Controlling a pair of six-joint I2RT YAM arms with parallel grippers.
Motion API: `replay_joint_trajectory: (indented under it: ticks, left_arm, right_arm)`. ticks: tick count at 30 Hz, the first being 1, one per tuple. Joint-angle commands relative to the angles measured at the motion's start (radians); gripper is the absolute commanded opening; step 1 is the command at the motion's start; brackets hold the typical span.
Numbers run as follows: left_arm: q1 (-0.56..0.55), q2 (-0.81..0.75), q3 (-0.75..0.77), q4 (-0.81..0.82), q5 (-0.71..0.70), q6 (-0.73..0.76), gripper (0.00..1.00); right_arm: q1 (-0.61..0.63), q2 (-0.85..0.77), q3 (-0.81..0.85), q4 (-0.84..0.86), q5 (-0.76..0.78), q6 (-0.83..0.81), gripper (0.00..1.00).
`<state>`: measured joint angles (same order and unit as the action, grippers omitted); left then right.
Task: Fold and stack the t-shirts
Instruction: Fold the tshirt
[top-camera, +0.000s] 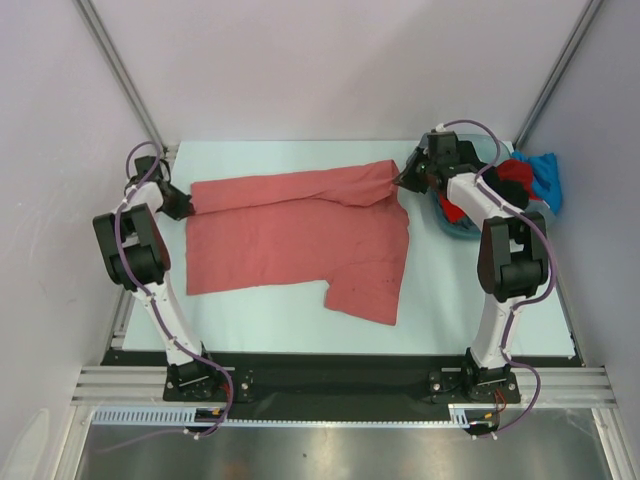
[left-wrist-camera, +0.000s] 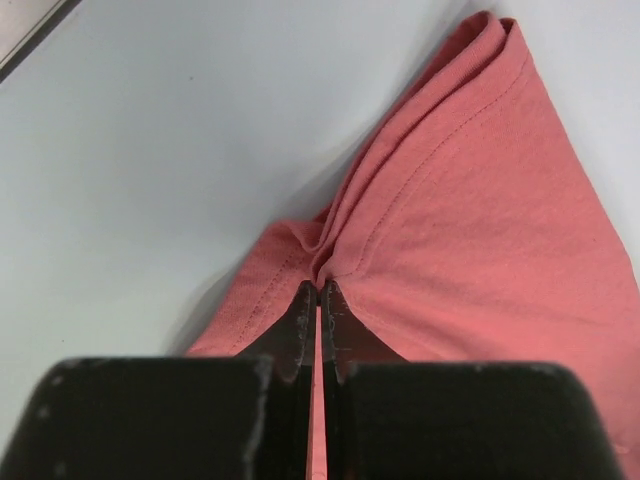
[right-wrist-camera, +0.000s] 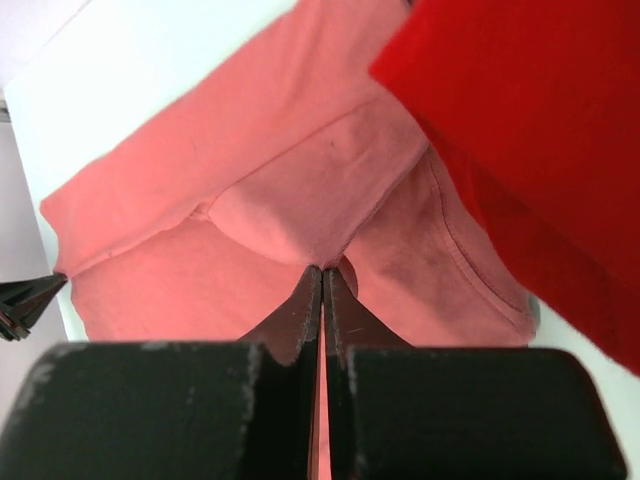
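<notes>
Top view: salmon-red t-shirt (top-camera: 300, 240) lies spread across the middle of the desk (top-camera: 300, 315), its far strip bunched and stretched between my two hands. My left hand (top-camera: 188, 205) is at the shirt's left end, near the desk's left edge, and has cloth in it. My right hand (top-camera: 403, 180) is at the shirt's right far end, towards the far right corner, also with cloth in it. One flap hangs lower towards the near edge. The grey-blue basin (top-camera: 458, 230) sits at the right edge, with a bright red shirt (top-camera: 450, 210), a black shirt (top-camera: 515, 173) and a blue shirt (top-camera: 546, 175) piled in and over it.

Left wrist: left hand (left-wrist-camera: 320, 288) is closed down to a hairline gap, pinching a hemmed fold of the salmon-red t-shirt (left-wrist-camera: 480, 250). Cloth puckers at the tips. Bare desk (left-wrist-camera: 150, 150) to the left.

Right wrist: right hand (right-wrist-camera: 322, 270) is likewise squeezed together on a bunched bit of the salmon-red t-shirt (right-wrist-camera: 250, 200). The bright red shirt (right-wrist-camera: 520, 120) fills the upper right, overlapping the view of the salmon one. Desk (right-wrist-camera: 130, 70) shows top left.
</notes>
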<state>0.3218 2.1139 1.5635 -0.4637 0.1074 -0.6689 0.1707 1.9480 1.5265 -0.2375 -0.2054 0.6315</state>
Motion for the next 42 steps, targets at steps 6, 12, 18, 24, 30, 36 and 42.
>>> replay_joint_trajectory:
  ticks: [6,12,18,24,30,36,42]
  left_arm:
    - [0.026,0.034,0.047,-0.013,-0.017,0.037,0.00]
    - [0.031,0.047,0.055,-0.018,-0.020,0.032,0.00]
    - [0.033,0.021,0.064,-0.018,-0.043,0.032,0.01]
    - [0.042,0.015,0.085,-0.020,-0.040,0.026,0.00]
    - [0.045,0.024,0.086,-0.016,-0.035,0.017,0.00]
    - [0.045,0.047,0.060,-0.026,-0.060,0.026,0.00]
    - [0.045,0.040,0.069,-0.053,-0.101,0.043,0.11]
  right_arm:
    - [0.009,-0.044,-0.022,-0.049,0.041,-0.036,0.00]
    - [0.023,-0.057,-0.035,-0.046,0.047,-0.036,0.00]
    - [0.030,-0.063,-0.034,-0.049,0.055,-0.038,0.00]
    - [0.032,-0.077,-0.034,-0.054,0.058,-0.041,0.00]
    - [0.032,-0.083,-0.032,-0.060,0.063,-0.041,0.00]
    - [0.036,-0.067,-0.058,-0.094,0.075,-0.061,0.00]
    - [0.070,-0.037,-0.072,-0.135,0.119,-0.082,0.00]
